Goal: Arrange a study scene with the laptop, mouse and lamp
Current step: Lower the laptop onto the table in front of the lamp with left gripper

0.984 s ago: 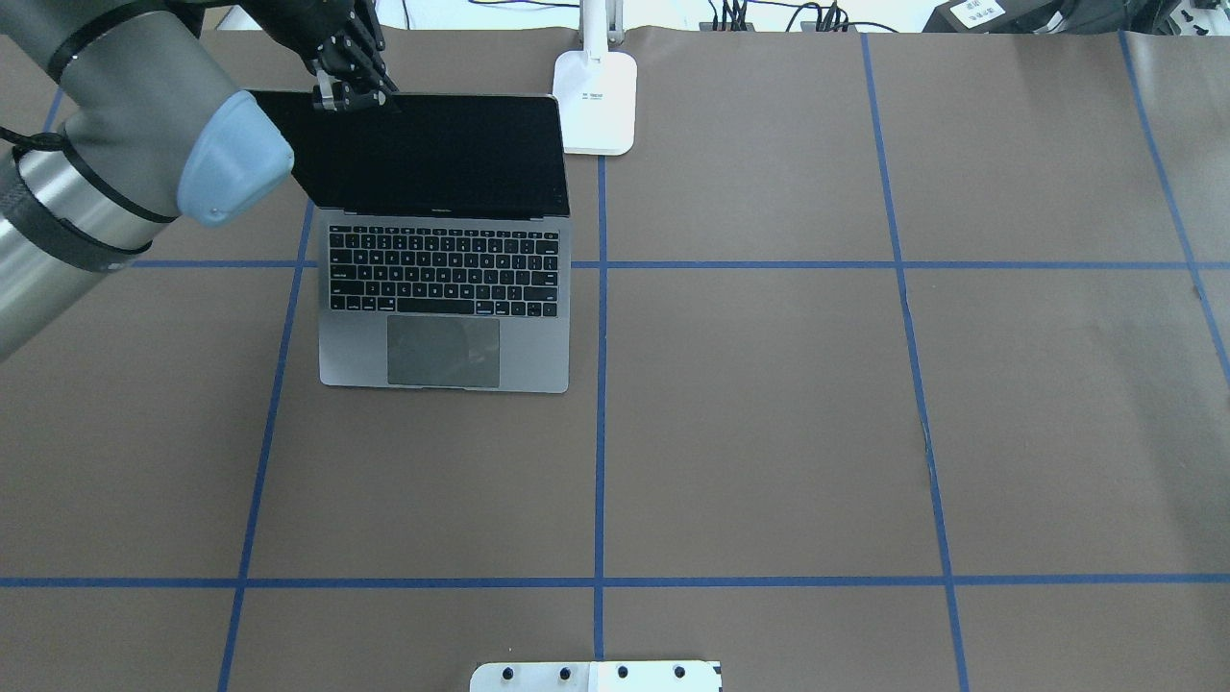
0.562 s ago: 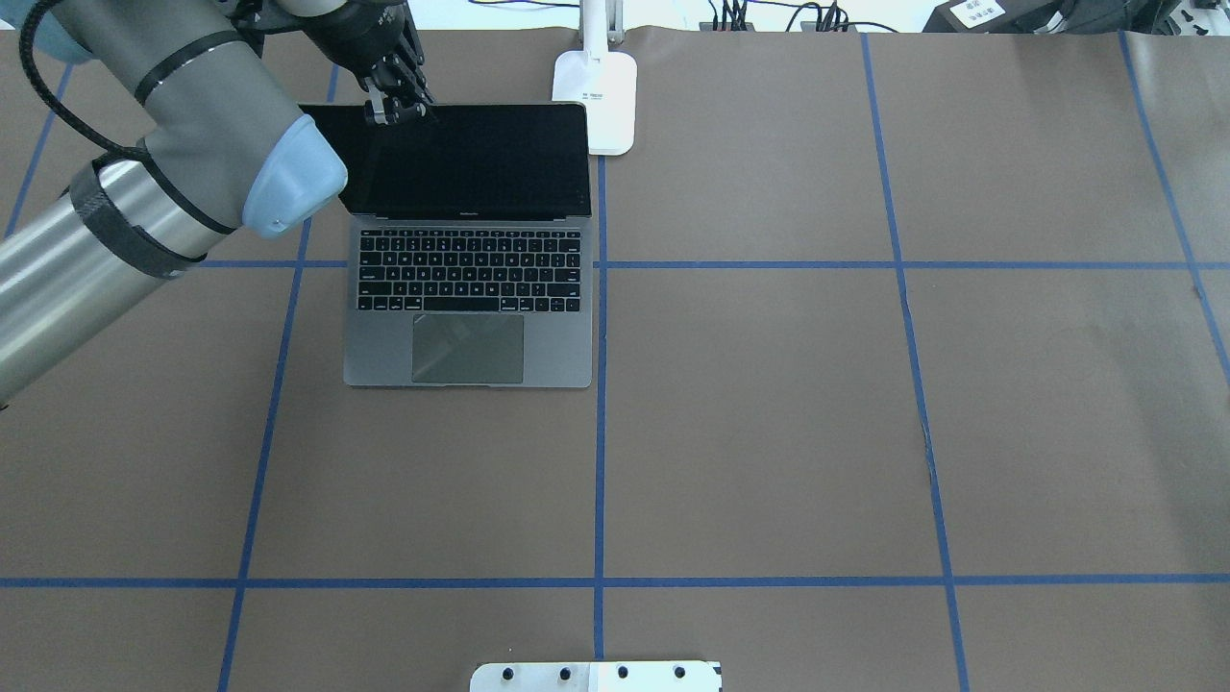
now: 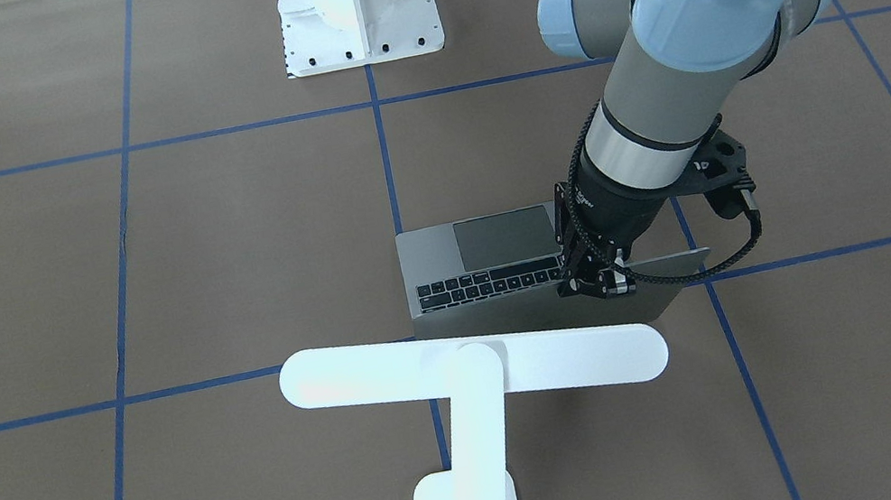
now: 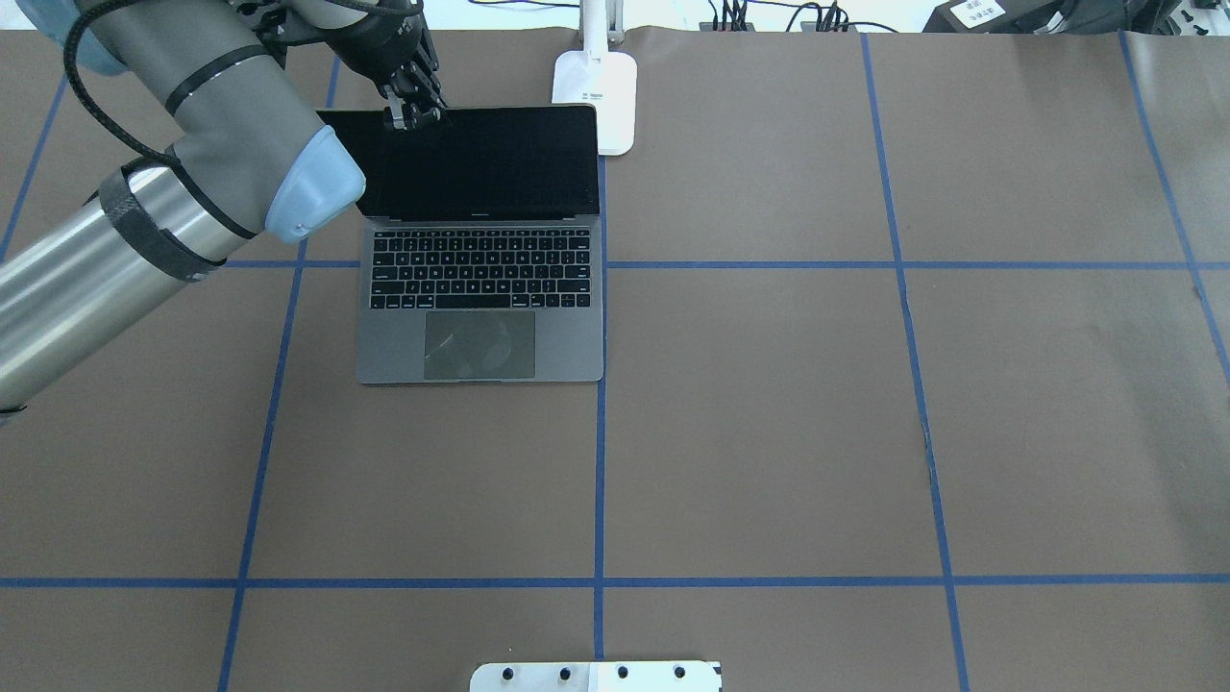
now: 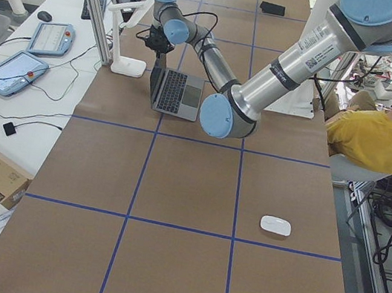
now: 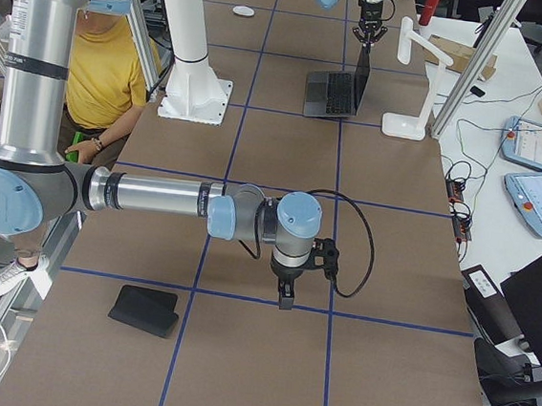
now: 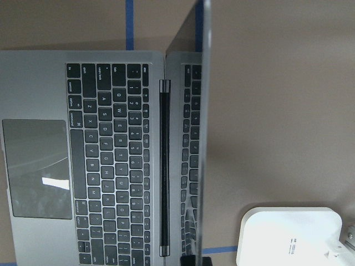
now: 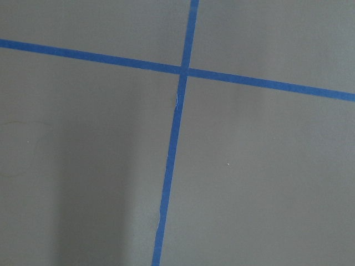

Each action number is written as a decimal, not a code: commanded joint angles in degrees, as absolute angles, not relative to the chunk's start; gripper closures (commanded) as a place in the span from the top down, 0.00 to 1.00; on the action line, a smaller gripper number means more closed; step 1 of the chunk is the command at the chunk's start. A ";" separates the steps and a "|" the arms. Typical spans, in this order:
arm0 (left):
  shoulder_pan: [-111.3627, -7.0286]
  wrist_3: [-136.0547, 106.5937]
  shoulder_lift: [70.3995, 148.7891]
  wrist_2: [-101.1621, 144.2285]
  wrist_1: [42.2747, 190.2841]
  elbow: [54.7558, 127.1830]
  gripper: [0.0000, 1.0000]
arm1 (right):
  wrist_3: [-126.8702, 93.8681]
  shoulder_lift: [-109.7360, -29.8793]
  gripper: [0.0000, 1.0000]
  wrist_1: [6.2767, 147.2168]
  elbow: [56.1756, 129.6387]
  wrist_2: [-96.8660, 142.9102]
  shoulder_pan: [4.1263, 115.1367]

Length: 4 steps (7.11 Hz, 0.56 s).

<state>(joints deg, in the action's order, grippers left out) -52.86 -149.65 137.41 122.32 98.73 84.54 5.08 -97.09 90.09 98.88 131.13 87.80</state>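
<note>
The laptop (image 4: 480,288) hangs open just above the brown table, screen upright and dark, keyboard facing the robot. My left gripper (image 4: 413,113) is shut on the top edge of its screen near the left corner; from the front that gripper (image 3: 598,283) comes down behind the lid. The left wrist view looks down along the lid over the laptop's keys (image 7: 111,155). The white lamp (image 3: 475,364) stands just beyond the laptop, its base (image 4: 596,96) by the screen's right corner. The white mouse (image 5: 275,225) lies far off, at the table's left end. My right gripper (image 6: 284,300) hangs low over bare table; I cannot tell its state.
A white bolted pedestal (image 3: 356,0) stands at the robot's side of the table. A flat black pad (image 6: 150,311) lies near the right end. A person in a yellow shirt (image 5: 385,140) sits beside the table. Blue tape lines (image 8: 172,144) cross the table top.
The left gripper, still holding the screen's edge, has carried the laptop lower and to the right, so its right side now reaches the middle tape line by the lamp base.
</note>
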 commanded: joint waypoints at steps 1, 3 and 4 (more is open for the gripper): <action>-52.12 -151.00 137.20 120.94 101.69 83.32 0.00 | 5.10 -97.12 1.00 90.09 98.88 131.13 87.80; -52.03 -150.73 136.76 120.85 101.69 83.58 0.00 | 5.10 -97.12 1.00 90.09 98.88 131.13 87.80; -52.03 -150.73 136.50 120.76 101.78 83.67 0.14 | 5.10 -97.12 1.00 90.09 98.88 131.13 87.80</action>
